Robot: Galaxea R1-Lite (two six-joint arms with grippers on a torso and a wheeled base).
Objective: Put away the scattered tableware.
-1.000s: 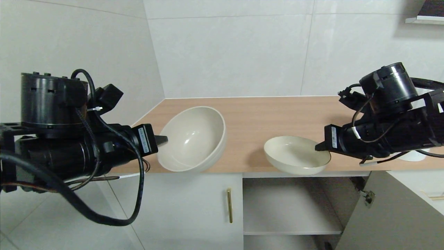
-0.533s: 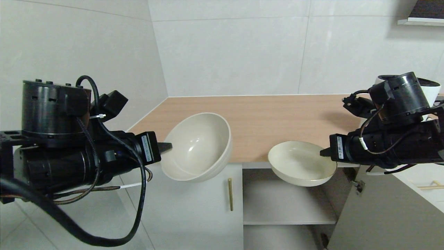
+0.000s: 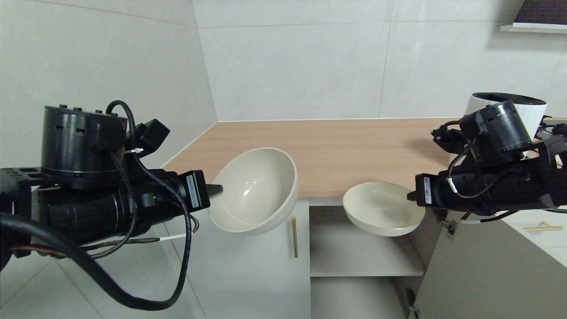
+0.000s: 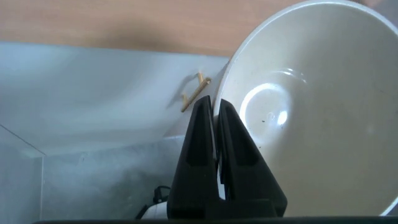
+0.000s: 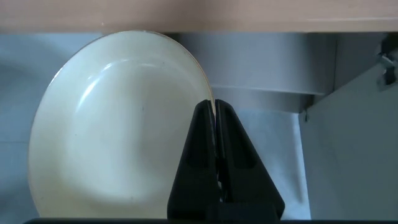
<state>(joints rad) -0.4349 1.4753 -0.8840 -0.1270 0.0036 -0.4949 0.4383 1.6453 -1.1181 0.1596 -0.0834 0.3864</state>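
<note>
**Carrying both dishes from the counter down to the open cupboard**

We hold one dish in each claw. Our left gripper (image 3: 217, 189) is clenched on the rim of the deep round cream ceramic bowl (image 3: 257, 190), which is tilted with its opening toward us. Our right gripper (image 3: 411, 194) pinches the rim of the shallow cream ceramic dish (image 3: 381, 208), which is almost level.

One second ago both dishes overlapped the countertop. Now they hang in the air across its front edge, in front of the cupboard. The whole view has shifted too, so we ourselves moved, not only the arms. We judge that the lifting is done and the placing comes next.

Both dishes look glazed, smooth and glossy, so the thin rims may slip.

Behind them lie the flat pale cupboard shelf (image 3: 354, 254) and the slim brass bar handle (image 3: 294, 237). Farther back are the matte wood-grain countertop (image 3: 345, 150), a white cylindrical container (image 3: 474, 104) and the tiled wall (image 3: 292, 66).
</note>
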